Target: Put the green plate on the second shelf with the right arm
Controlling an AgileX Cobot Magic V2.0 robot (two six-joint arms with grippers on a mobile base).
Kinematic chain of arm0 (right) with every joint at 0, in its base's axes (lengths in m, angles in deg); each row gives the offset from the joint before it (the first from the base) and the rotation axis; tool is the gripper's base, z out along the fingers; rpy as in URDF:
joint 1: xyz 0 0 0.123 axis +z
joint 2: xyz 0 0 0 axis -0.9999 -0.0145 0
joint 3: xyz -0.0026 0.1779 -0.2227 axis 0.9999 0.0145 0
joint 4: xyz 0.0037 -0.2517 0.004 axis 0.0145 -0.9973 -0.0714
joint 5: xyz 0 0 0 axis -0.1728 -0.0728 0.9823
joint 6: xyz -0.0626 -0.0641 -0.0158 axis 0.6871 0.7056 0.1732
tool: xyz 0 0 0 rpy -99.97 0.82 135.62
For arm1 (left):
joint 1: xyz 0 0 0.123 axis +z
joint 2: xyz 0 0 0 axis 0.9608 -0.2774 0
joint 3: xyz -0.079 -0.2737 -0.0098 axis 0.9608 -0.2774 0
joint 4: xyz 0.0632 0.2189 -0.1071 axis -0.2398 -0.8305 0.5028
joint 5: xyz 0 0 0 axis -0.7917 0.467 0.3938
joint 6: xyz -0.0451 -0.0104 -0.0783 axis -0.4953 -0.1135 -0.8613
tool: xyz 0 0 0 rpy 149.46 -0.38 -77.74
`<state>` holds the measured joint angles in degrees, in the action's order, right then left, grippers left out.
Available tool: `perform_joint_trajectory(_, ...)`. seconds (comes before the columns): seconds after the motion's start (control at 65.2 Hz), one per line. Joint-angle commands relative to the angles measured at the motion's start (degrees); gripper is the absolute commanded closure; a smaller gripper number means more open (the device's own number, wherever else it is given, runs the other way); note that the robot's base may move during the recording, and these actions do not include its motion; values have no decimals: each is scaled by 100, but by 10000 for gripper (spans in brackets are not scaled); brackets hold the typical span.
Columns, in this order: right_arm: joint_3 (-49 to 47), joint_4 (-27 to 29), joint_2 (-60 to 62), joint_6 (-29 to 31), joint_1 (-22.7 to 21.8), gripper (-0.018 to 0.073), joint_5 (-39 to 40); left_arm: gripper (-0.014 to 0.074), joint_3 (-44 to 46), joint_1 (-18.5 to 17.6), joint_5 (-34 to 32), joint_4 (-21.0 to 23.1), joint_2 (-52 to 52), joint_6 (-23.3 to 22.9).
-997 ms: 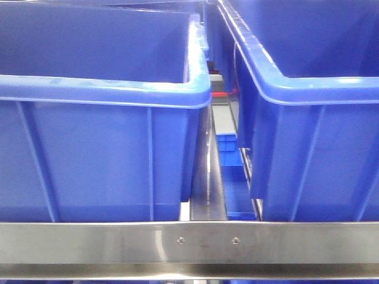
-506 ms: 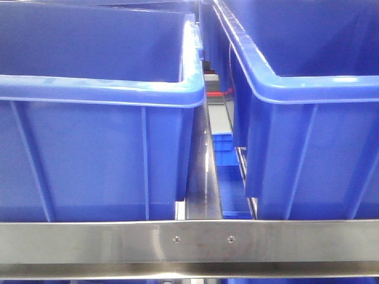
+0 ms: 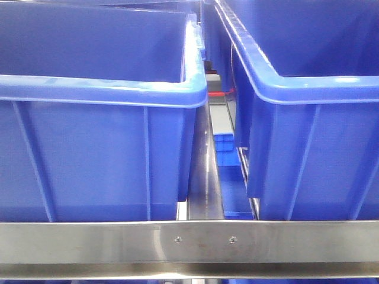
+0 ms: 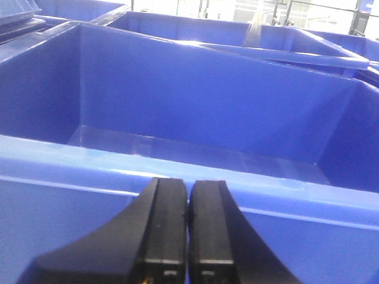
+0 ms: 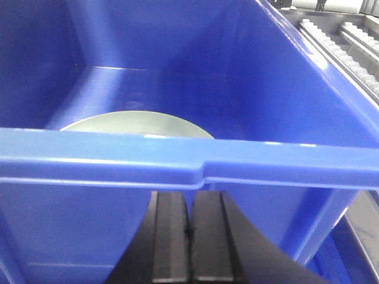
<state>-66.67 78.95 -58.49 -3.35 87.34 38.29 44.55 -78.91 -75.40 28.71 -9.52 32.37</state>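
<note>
The green plate (image 5: 139,125) lies flat on the floor of a blue bin (image 5: 195,160) in the right wrist view; the bin's near rim hides its front part. My right gripper (image 5: 189,198) is shut and empty, just outside and below that rim. My left gripper (image 4: 188,186) is shut and empty, held against the outer near wall of another blue bin (image 4: 195,94), which looks empty. The plate does not show in the front view, and neither gripper shows there.
Two large blue bins (image 3: 100,89) (image 3: 314,83) stand side by side behind a steel shelf rail (image 3: 189,242). A narrow gap (image 3: 219,154) between them shows smaller blue bins lower down. Roller tracks (image 5: 349,47) run at the right of the right bin.
The front view has shifted slightly: the bins and the gap sit a little further left than a second ago, and almost as half a second ago.
</note>
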Motion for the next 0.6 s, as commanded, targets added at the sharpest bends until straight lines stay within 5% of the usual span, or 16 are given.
perform_joint_trajectory(0.0, -104, 8, 105, 64, -27, 510, 502, 466, -234, -17, -511, 47, 93, -19)
perform_joint_trajectory(0.583, -104, 8, 100, 64, -27, 510, 496, 466, -234, -17, -511, 47, 93, -19)
